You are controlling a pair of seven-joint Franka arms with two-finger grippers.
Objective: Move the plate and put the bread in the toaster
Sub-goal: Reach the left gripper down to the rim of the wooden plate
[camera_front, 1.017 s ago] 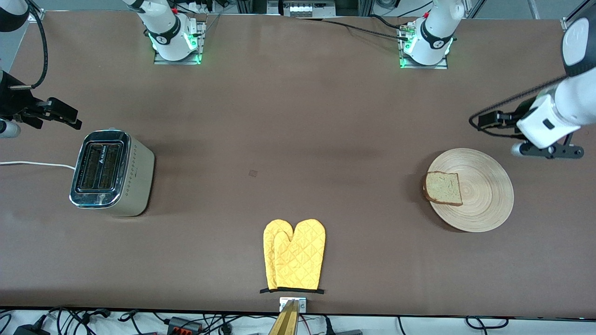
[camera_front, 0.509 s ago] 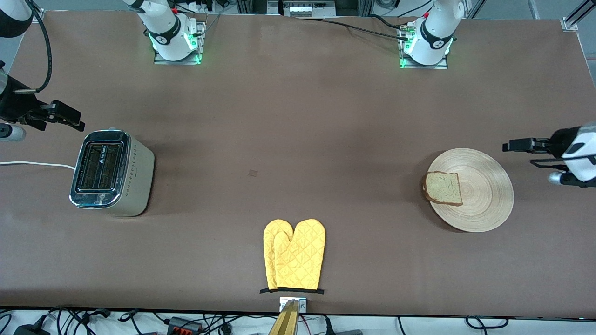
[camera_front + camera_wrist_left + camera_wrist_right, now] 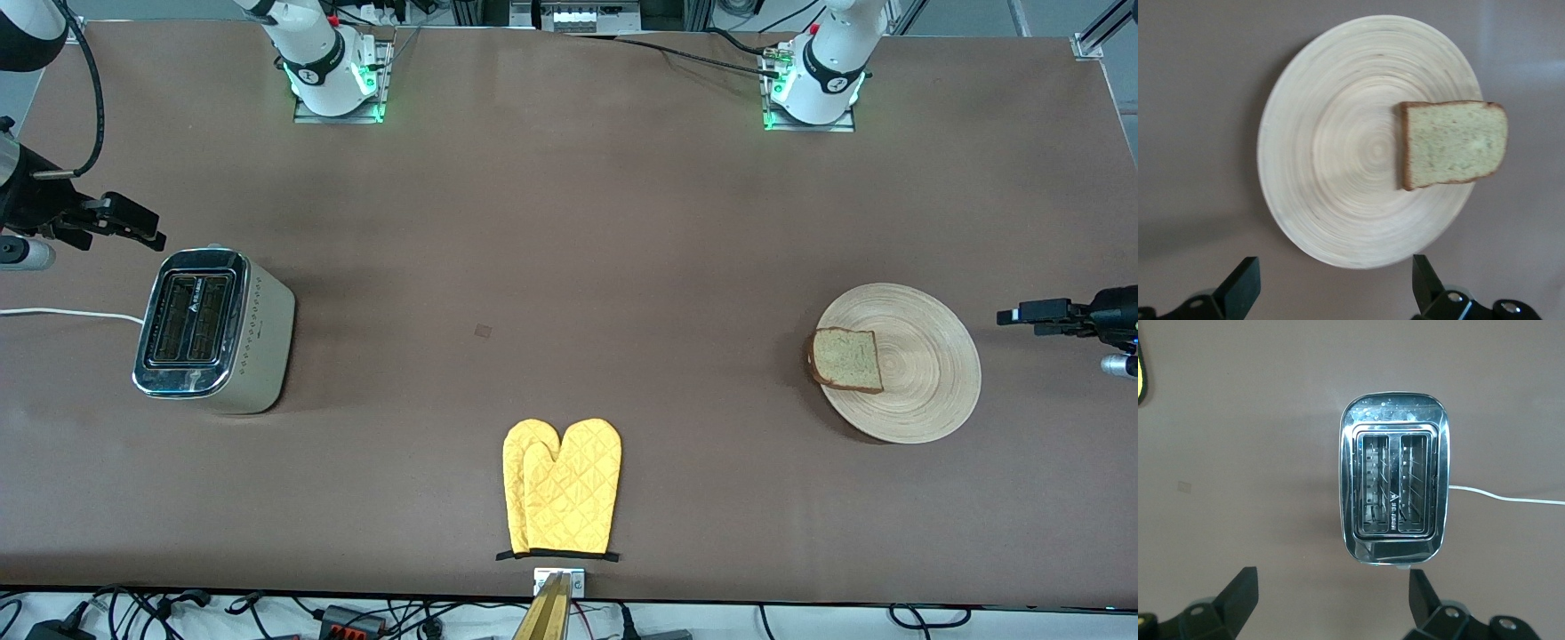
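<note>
Brown tabletop (image 3: 569, 267) under bread (image 3: 847, 359) on plate (image 3: 925, 391), toaster (image 3: 213, 329), left tool (image 3: 1022, 315) and right tool (image 3: 133, 227) both spread apart, empty.

A pair of yellow quilted oven mitts (image 3: 561, 486) lies flat on the brown table (image 3: 569, 222), one partly over the other, cuffs toward the table's front-camera edge. Just off that edge, cables (image 3: 267, 613) trail along below the mitts.

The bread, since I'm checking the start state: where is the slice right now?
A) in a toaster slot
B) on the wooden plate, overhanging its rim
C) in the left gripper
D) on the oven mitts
B: the bread lies on the wooden plate, one edge past the rim toward the toaster.
</note>
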